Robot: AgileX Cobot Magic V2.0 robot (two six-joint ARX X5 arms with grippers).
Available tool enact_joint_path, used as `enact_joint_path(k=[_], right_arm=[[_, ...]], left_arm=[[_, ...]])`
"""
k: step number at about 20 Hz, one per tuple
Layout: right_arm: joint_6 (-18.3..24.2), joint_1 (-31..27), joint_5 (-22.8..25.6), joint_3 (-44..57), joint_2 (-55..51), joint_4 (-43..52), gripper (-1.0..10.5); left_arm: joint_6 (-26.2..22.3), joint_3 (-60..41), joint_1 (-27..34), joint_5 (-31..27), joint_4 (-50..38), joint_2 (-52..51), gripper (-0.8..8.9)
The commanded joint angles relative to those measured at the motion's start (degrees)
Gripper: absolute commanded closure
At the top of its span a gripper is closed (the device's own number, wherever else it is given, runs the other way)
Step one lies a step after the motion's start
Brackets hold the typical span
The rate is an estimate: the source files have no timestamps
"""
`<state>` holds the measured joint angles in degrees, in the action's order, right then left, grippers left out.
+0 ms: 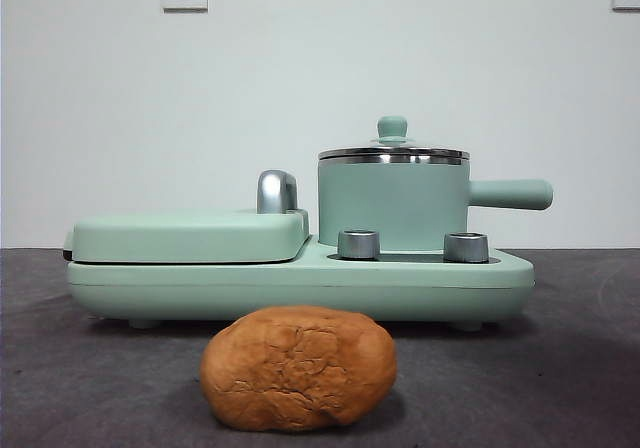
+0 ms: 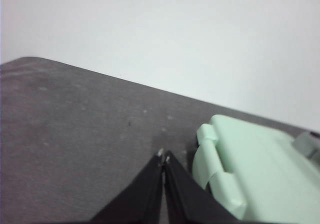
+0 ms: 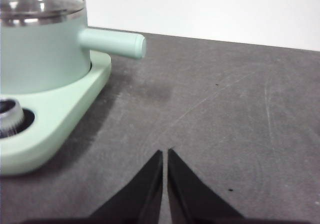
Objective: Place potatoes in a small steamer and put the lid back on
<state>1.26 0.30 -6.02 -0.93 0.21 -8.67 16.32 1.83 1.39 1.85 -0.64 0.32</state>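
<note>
An oval orange-brown bread roll with a cracked crust lies on the dark table in front of the appliance. The mint-green steamer pot (image 1: 393, 203) stands on the right of the appliance base, its straight handle (image 1: 510, 194) pointing right. The glass lid (image 1: 393, 152) with a mint knob (image 1: 392, 127) sits on the pot. The pot (image 3: 42, 49), its handle (image 3: 112, 42) and lid (image 3: 40, 6) also show in the right wrist view. My left gripper (image 2: 164, 156) is shut and empty beside the appliance's left end. My right gripper (image 3: 165, 153) is shut and empty over the table, right of the appliance.
The mint-green appliance base (image 1: 300, 283) carries a flat griddle cover (image 1: 185, 236) on its left with a steel hinge handle (image 1: 276, 191), and two steel dials (image 1: 359, 244) (image 1: 465, 247) at the front. The griddle's end also shows in the left wrist view (image 2: 250, 169). A white wall stands behind.
</note>
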Motion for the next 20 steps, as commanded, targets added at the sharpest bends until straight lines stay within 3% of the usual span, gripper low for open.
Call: enact_joint_path(k=[1, 5, 11, 15, 20], right_arm=[[-10.4, -0.1, 0.1, 0.2, 0.0, 3.0, 9.3], [-21.3, 0.0, 0.1, 0.2, 0.0, 9.6, 9.3], [-26.2, -0.1, 0.1, -3.0, 0.0, 15.8, 9.3], [-26.7, -0.1, 0.0, -9.1, 1.4, 11.8, 9.3], [-22.8, -0.1, -0.4, -18.9, 6.8, 5.4, 9.3]], left_arm=[[9.9, -0.9, 0.0, 0.2, -0.7, -0.1, 8.08], [19.1, -0.9, 0.0, 0.1, -0.8, -0.1, 8.08], [17.3, 0.1, 0.0, 0.2, -7.3, -0.1, 8.08], [16.5, 4.5, 0.0, 0.4, -6.5, 0.5, 8.07], [8.8, 13.4, 0.0, 5.2, 1.0, 4.9, 8.07]])
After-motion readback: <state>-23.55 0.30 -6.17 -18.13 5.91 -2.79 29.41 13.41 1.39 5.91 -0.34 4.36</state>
